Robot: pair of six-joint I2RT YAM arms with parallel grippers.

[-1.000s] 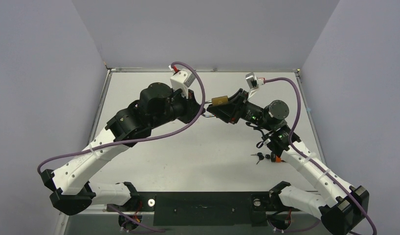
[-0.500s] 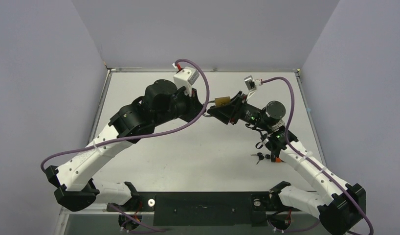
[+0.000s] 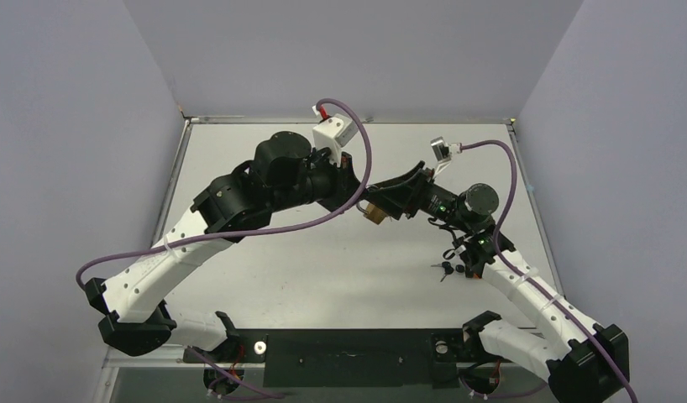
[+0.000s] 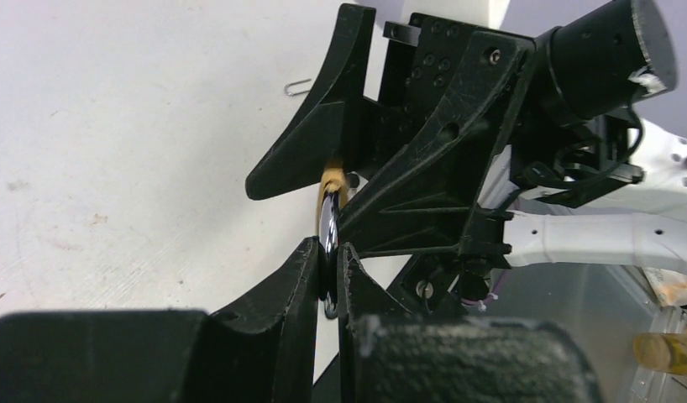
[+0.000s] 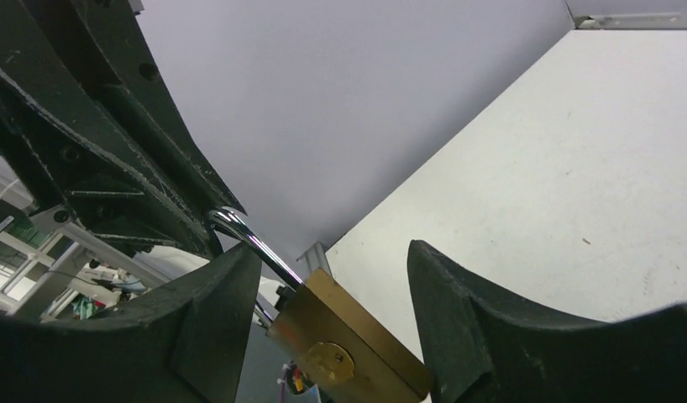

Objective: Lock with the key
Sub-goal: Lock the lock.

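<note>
Left arm and right arm meet at padlock, barring mid-table; bare table nearside passable; keys just beside right arm.

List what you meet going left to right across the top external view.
Left pincer → brass padlock, hanging from it by its shackle → bunch of keys lying on the table. The right pincer overlaps the padlock, so it is left out.

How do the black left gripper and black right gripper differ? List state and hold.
The left gripper is shut; the right gripper is open. The left gripper pinches the brass padlock's silver shackle; the right gripper's jaws only flank its body. Both meet at the padlock.
</note>
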